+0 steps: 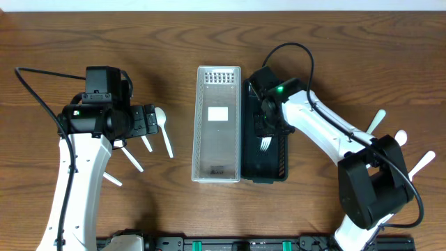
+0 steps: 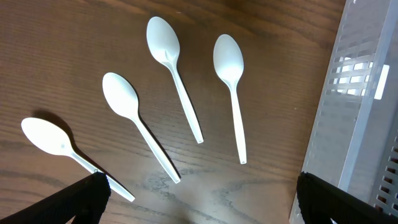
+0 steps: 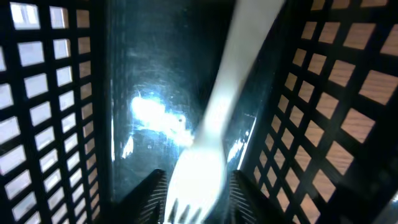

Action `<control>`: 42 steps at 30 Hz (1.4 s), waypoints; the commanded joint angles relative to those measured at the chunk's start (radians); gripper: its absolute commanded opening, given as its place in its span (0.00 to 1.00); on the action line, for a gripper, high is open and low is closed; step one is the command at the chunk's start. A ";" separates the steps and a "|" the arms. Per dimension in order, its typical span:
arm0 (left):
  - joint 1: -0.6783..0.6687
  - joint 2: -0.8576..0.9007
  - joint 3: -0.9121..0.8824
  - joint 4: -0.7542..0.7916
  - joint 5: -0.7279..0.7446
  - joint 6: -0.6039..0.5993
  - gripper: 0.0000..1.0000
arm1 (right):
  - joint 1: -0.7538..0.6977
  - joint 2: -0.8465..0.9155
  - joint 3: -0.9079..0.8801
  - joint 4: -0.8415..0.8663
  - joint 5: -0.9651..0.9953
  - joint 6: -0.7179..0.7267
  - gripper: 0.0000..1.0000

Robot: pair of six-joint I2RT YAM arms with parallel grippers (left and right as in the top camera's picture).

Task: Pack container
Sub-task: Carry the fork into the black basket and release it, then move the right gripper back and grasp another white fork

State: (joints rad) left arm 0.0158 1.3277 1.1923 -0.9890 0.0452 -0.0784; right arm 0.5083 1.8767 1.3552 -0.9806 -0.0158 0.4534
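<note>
A black lattice container [image 1: 277, 164] stands next to a clear container [image 1: 217, 124] in the middle of the table. My right gripper [image 1: 267, 127] reaches down into the black container [image 3: 56, 112]. A white plastic fork [image 3: 208, 143] lies blurred between its jaws [image 3: 196, 193], tines toward the camera, with narrow gaps on both sides. The fork's tines show in the overhead view [image 1: 265, 145]. My left gripper [image 1: 148, 121] hangs wide open and empty [image 2: 200, 202] above several white spoons [image 2: 174, 74] on the wood.
The clear container's wall [image 2: 360, 106] is at the right edge of the left wrist view. More white utensils [image 1: 401, 143] lie on the table at the far right. Spoons [image 1: 166, 136] lie just right of the left arm.
</note>
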 commanded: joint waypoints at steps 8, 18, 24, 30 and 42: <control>0.001 -0.002 0.021 -0.005 -0.012 0.006 0.98 | -0.173 -0.208 0.297 -0.157 0.082 0.003 0.60; 0.001 -0.002 0.021 -0.005 -0.012 0.006 0.98 | -0.661 -0.253 0.227 -0.231 0.114 0.092 0.82; 0.001 -0.002 0.021 -0.005 -0.012 0.006 0.98 | -0.826 -0.192 0.034 -0.094 0.072 0.027 0.87; 0.001 -0.002 0.021 -0.005 -0.012 0.006 0.98 | -0.880 -0.088 -0.057 0.007 0.060 -0.024 0.87; 0.001 -0.002 0.021 -0.005 -0.012 0.006 0.98 | -0.880 0.092 -0.058 0.060 0.060 -0.043 0.83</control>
State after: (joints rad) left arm 0.0158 1.3277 1.1923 -0.9890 0.0452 -0.0784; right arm -0.3683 1.9408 1.3014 -0.9222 0.0437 0.4267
